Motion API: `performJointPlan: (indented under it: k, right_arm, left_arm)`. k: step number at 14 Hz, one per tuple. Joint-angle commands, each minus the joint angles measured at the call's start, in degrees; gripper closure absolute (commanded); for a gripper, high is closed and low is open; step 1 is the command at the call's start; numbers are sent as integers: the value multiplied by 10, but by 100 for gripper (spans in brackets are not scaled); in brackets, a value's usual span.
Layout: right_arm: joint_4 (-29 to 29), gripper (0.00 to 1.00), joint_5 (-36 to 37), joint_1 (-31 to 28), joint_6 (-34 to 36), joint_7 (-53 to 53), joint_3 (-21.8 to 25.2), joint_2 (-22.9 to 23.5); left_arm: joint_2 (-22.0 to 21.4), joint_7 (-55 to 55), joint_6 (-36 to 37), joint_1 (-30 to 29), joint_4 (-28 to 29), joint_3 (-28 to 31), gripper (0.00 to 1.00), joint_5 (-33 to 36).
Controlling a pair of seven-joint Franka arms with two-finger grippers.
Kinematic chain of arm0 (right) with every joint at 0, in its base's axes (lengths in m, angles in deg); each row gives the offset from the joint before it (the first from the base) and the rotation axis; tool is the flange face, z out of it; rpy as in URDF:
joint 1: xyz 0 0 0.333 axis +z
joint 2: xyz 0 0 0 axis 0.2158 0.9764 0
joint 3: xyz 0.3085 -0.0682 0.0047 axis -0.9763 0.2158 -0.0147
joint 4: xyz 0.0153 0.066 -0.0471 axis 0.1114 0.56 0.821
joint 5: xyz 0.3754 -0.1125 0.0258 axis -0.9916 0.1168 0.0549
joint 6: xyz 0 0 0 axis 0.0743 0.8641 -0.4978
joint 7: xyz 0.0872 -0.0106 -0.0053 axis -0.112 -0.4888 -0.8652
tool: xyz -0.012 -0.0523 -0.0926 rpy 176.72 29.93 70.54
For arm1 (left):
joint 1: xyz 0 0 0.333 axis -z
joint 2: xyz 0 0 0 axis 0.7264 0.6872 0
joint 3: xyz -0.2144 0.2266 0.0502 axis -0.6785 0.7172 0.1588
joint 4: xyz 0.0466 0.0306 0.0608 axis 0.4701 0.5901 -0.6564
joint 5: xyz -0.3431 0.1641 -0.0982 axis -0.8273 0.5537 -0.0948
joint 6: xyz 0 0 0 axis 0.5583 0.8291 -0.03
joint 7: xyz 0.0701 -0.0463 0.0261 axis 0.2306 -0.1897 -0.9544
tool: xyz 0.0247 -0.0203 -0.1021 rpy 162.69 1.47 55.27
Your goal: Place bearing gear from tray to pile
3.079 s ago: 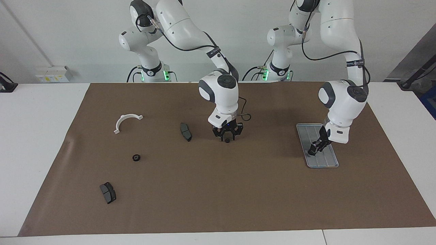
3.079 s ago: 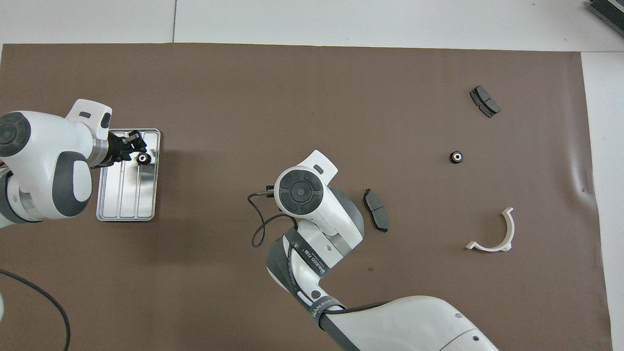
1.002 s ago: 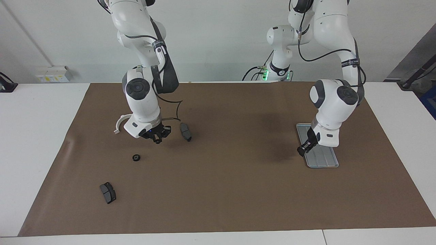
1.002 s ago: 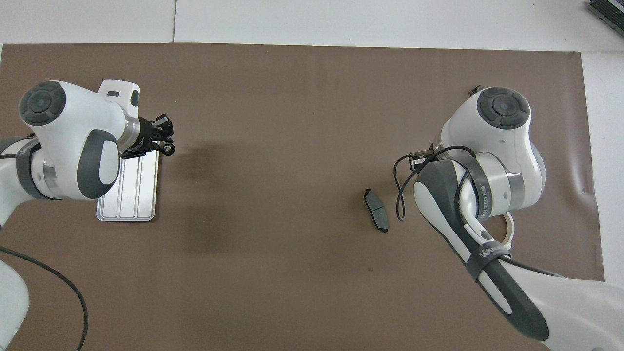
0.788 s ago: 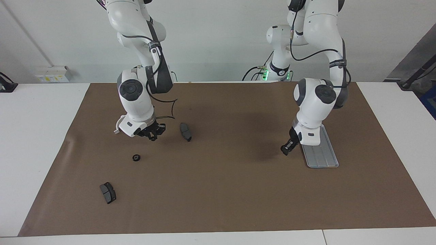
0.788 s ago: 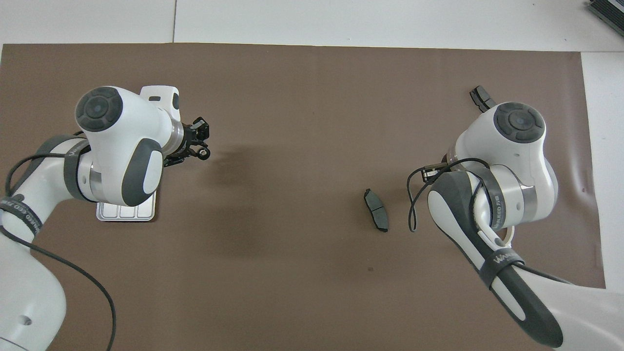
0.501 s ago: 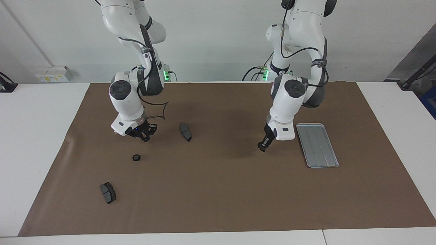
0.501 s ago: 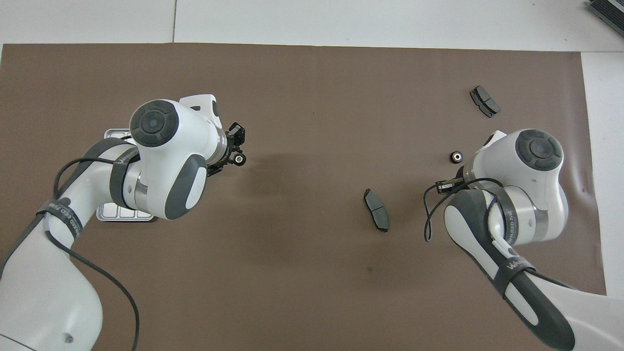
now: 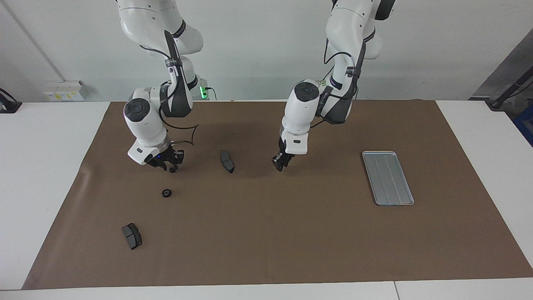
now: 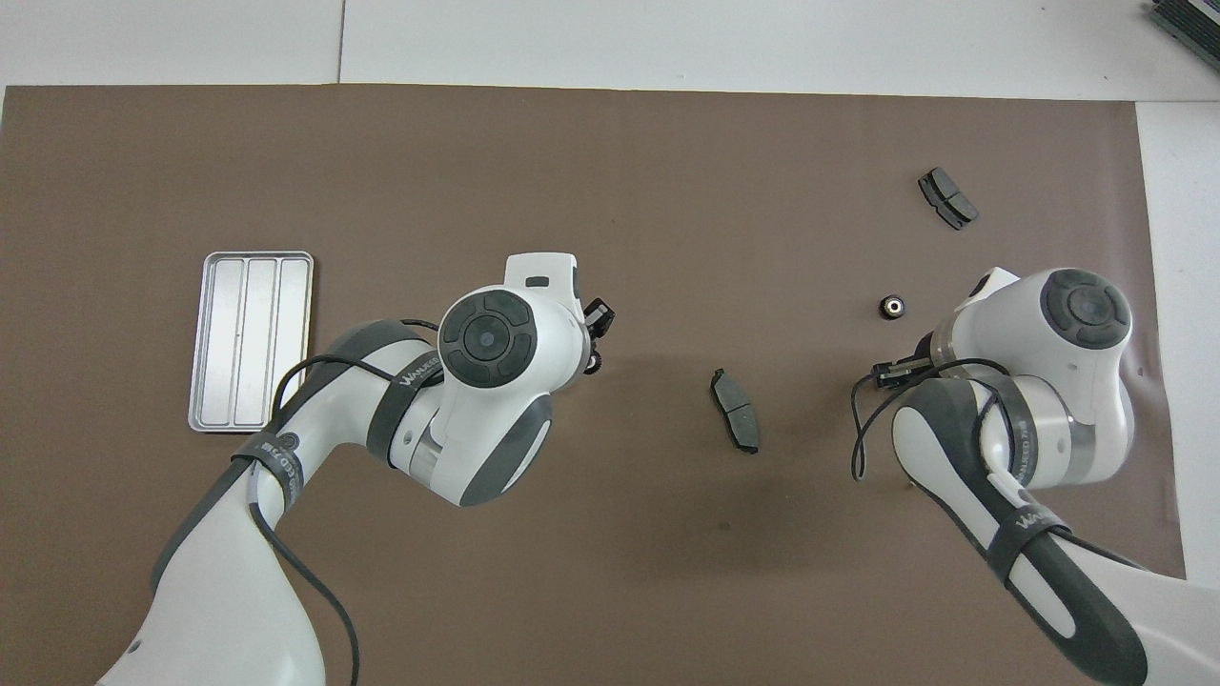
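Observation:
The silver-grey tray [image 9: 388, 178] [image 10: 250, 340] lies bare at the left arm's end of the mat. My left gripper [image 9: 280, 164] hangs low over the middle of the mat, shut on a small black bearing gear [image 10: 593, 366] that peeks out under its wrist. One black gear [image 9: 166, 193] [image 10: 893, 307] of the pile lies alone on the mat toward the right arm's end. My right gripper [image 9: 169, 166] hovers close by it, with another small gear [image 9: 172, 169] at its fingertips; in the overhead view its hand hides the fingers.
A dark grey curved pad [image 9: 227, 161] [image 10: 735, 424] lies on the brown mat [image 9: 266, 233] between the two grippers. A second pad [image 9: 132, 236] [image 10: 946, 198] lies farther from the robots than the lone gear.
My left gripper has left the tray and carried its gear across to the middle of the mat. My right gripper has drifted with its gear toward the right arm's end, closer to the lone gear.

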Motion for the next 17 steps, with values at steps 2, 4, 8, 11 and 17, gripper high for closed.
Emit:
performJointPlan:
  k: [2,4,8,11,17]
  right_arm:
    - [-28,0,-6,-1,0,6,-10,-14]
    - [-53,0,-6,6,3,40,-12,-16]
    - [-119,0,-6,33,23,107,-13,-7]
    - [-161,0,-7,83,46,175,-13,9]
    - [-272,0,-40,181,41,300,-13,96]
  left_arm:
    - [-7,-14,-50,11,11,9,70,11]
    - [-1,-14,-71,10,11,9,49,11]
    - [1,-13,-91,2,8,10,26,11]
    - [-7,-7,-76,-45,0,11,23,11]
    - [-54,170,62,-180,-11,7,2,10]
